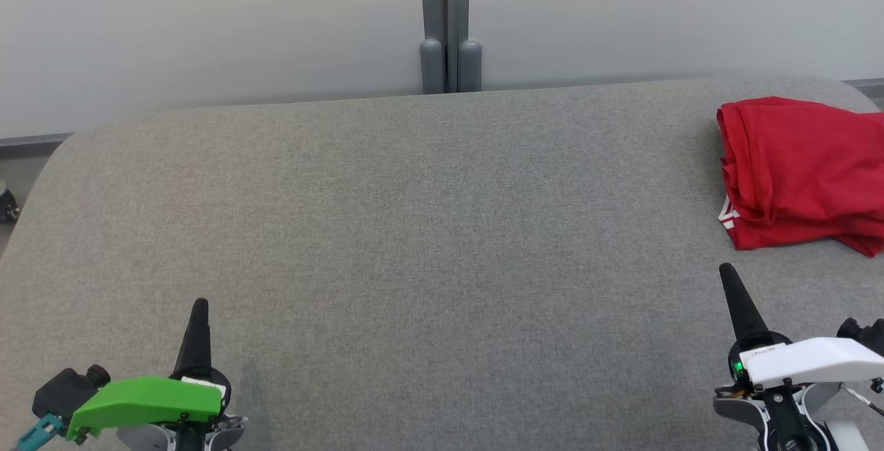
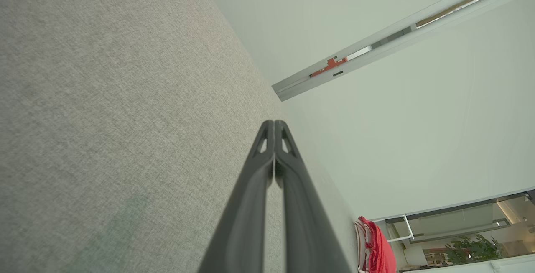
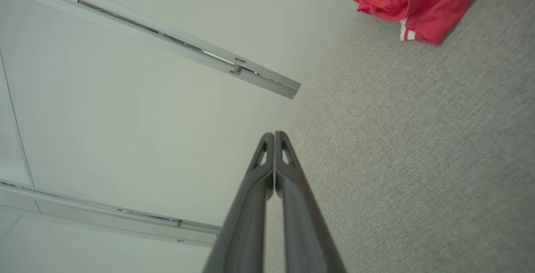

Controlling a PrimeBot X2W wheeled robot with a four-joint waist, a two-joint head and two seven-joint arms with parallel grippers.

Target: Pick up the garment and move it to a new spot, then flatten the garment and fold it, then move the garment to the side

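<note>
Head view shows me the red garment (image 1: 801, 168) lying on the grey bench (image 1: 414, 216), far on my right side and toward the back edge. It is a soft pile in several layers, with a small piece of white stripe at its near corner. My right hand (image 1: 736, 299) is near it but not touching; some bare bench is between the fingertips and the cloth. My left hand (image 1: 198, 320) is well apart, at the other side of the bench. Both hands are closed and hold nothing: in each wrist view the two dark fingers press together at their tips.

I think some things can go wrong from here. If I reach for the garment with the fingers closed, I will only push it, and it may slide toward the side of the bench and fall. If I pinch only the top layer, the pile may open and hang unevenly when I lift.

The right part of the garment is cut off by the picture edge, so I cannot tell how far it goes or how close it lies to the bench's end. I also cannot tell what kind of garment it is, or whether the layers are a proper fold.
</note>
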